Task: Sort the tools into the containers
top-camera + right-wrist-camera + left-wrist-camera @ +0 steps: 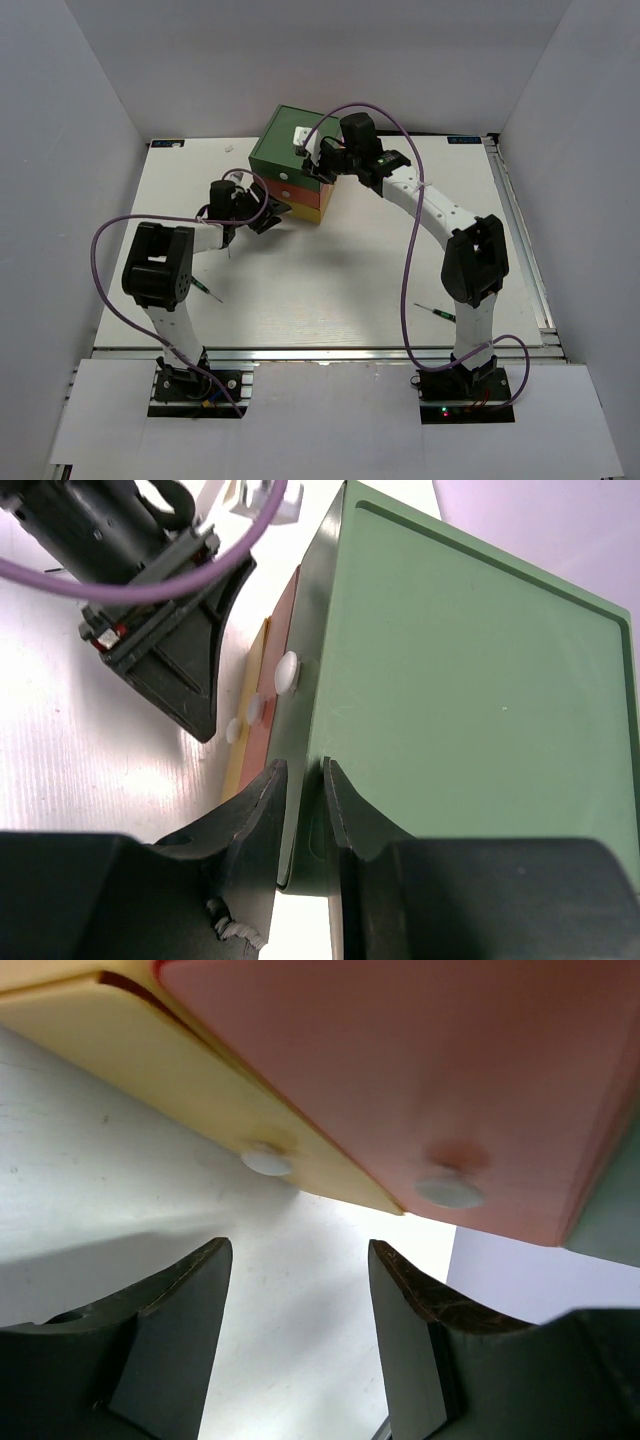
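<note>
The small chest (283, 150) stands at the back middle, green on top, with the orange drawer (307, 195) and yellow drawer (301, 211) below. My right gripper (313, 162) is shut on the chest's green upper front edge (300, 810), above the green drawer's white knob (287, 670). My left gripper (268, 212) is open and empty, low in front of the chest. Its jaws (300, 1245) face the white knobs of the yellow and orange drawers (450, 1192). Two thin black screwdrivers lie on the table, one (207, 291) at the left, one (437, 312) at the right. The other tools are out of view.
White walls close in the table at the left (60, 200), back and right. A metal rail (525, 240) runs along the right edge. Purple cables (405, 260) loop over both arms. The left gripper (170, 650) shows close beside the drawers in the right wrist view.
</note>
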Available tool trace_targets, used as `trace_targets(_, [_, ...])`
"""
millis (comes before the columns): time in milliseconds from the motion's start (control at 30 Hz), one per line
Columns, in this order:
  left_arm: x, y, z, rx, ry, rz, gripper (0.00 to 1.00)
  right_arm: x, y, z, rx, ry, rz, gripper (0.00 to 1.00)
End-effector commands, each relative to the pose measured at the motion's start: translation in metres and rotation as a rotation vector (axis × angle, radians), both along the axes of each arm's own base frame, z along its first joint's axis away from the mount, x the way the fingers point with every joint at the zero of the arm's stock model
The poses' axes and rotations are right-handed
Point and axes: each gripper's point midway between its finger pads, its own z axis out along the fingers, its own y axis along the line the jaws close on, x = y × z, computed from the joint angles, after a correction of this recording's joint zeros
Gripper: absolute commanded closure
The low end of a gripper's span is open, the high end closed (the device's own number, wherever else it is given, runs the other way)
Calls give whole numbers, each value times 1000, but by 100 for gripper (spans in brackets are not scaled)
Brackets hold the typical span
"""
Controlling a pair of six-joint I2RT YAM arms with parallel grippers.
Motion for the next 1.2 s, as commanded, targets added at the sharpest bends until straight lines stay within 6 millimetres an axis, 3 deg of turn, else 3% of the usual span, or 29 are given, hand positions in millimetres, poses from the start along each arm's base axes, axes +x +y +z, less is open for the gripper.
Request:
trace_targets(0, [7,-5,1,-29,-42,-49,33,-4,-2,-4,-9,50,7,73])
trace_targets(533, [33,-5,-14,-84,-34,-57,39,2,-6,-8,-14,58,-4,73])
trace_targets(1167, [35,-10,-29,-173,29,-35,54,5,-10,-14,-12,77,-13,73])
